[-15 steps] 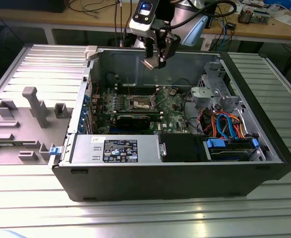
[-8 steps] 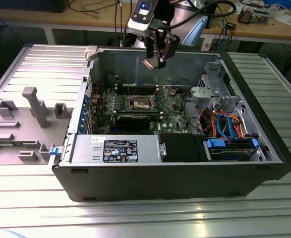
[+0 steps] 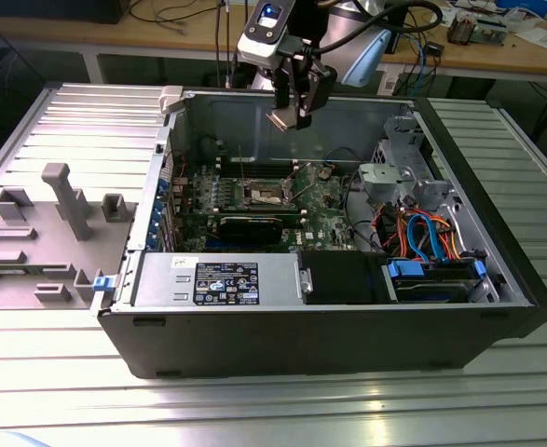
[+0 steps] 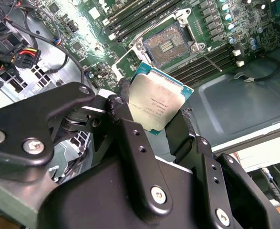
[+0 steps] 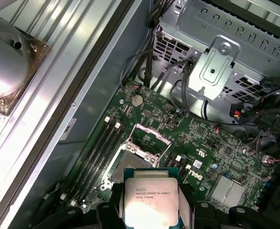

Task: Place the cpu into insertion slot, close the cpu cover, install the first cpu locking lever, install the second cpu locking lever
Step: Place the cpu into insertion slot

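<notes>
Holding the cpu (image 3: 283,119) above the open computer case (image 3: 310,326), jaws clamped on its two opposite edges.
In the exterior view the cpu hung in the air, well apart from the green board (image 3: 324,209), at about 12 o'clock of the insertion slot (image 3: 265,193). Both wrist views showed the chip (image 4: 159,102) (image 5: 150,200) pinched between the black fingers (image 4: 130,138), metal face toward the cameras. The slot (image 4: 167,44) (image 5: 131,160) sat bare with its contact field exposed. The cpu cover (image 5: 151,132) looked tipped up at one edge of the slot in the first wrist view, and the levers were too small to tell. In the exterior view the grey power supply box (image 3: 217,279) lay at 6 o'clock of the slot and the drive cage (image 3: 394,177) at 3 o'clock. The case stood on the ribbed metal counter (image 3: 254,410), with a grey fixture tray (image 3: 40,233) at its 9 o'clock.
</notes>
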